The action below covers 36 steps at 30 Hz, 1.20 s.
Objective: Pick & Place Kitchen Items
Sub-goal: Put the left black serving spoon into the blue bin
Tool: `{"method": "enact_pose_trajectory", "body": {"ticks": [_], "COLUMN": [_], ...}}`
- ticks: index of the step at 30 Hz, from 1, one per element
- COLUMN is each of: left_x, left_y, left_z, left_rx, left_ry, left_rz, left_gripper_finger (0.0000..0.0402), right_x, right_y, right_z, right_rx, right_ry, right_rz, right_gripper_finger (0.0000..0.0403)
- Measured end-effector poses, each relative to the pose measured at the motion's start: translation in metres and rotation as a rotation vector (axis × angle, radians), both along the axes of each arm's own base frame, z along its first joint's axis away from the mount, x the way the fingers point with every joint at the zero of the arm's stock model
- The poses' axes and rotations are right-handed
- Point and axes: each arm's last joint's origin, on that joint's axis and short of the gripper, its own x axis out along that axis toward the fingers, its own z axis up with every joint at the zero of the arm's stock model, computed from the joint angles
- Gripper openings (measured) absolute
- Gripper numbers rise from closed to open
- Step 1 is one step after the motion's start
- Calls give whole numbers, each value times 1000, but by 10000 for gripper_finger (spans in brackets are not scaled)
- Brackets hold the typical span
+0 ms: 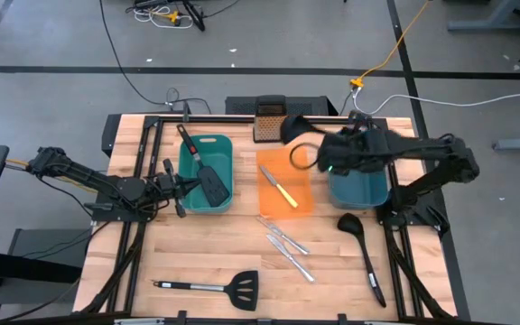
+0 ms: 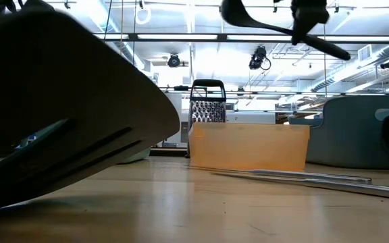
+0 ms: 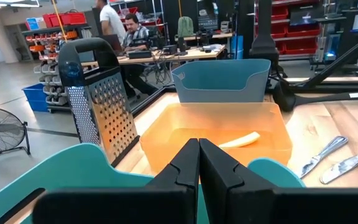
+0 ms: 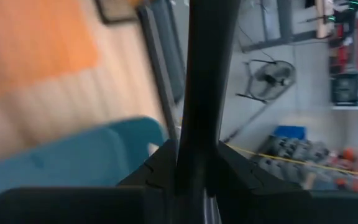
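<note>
My right gripper (image 1: 330, 159) hangs high over the table between the orange tray (image 1: 301, 200) and the right teal bin (image 1: 359, 190), shut on a black ladle (image 2: 255, 22). A second ladle (image 1: 365, 255) lies flat near the table's right edge. One black spatula (image 1: 208, 176) rests in the left teal bin (image 1: 190, 203), its handle leaning on the far rim. The other spatula (image 1: 215, 287) lies near the near edge. Two silver knives (image 1: 287, 244) lie mid-table. The yellow-handled knife (image 1: 283, 191) lies in the tray. My left gripper (image 3: 199, 163) is shut over the left bin. My right gripper pinches the ladle's handle (image 4: 204, 93) between its two fingers, past the middle toward the free end. The fingers come from above and lie across the handle. The ladle is lifted clear and nearly level, its bowl (image 1: 293, 129) toward the grater, the free end (image 2: 340, 52) a little lower.
A dark metal box grater (image 1: 267, 120) stands at the far edge between the two bins. Bare wood lies between the near spatula and the knives. People sit at desks (image 3: 129, 37) in the room beyond the table.
</note>
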Motion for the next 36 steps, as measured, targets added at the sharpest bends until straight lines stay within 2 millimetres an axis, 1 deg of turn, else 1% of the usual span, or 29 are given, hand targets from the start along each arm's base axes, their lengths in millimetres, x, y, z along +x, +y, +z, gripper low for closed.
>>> {"method": "enact_pose_trajectory", "body": {"ticks": [4,8,10,14,17,22,24,27,32,36], "left_x": [0,0,0,-1,-1,-1,-1,-1,-1,-1], "left_y": [0,0,0,1,2,2,2,2,2,2], "left_z": [-1,-2,-2,-1,-1,-1,-1,-1,0,0], "left_rx": [5,12,19,43,56,81,83,102,116,128], "left_ry": [15,19,22,28,34,46,44,50,52,57], "left_rz": [0,1,3,46,74,77,77,76,77,86], "left_gripper_finger": [16,16,16,16,16,16,16,16,16,16], "right_x": [-26,-48,-58,-72,-83,-94,-97,-99,-104,-106], "right_y": [-20,-33,-38,-47,-51,-57,-59,-64,-67,-67], "right_z": [4,-1,-6,-17,-29,-58,-65,-72,-84,-94], "right_rx": [-114,-217,-234,-220,-214,-186,-188,-159,-32,-2], "right_ry": [117,282,361,450,574,859,931,968,961,1003], "right_rz": [-3,-7,-10,-40,-32,28,24,13,24,35], "right_gripper_finger": [83,83,83,83,83,83,83,83,83,83]}}
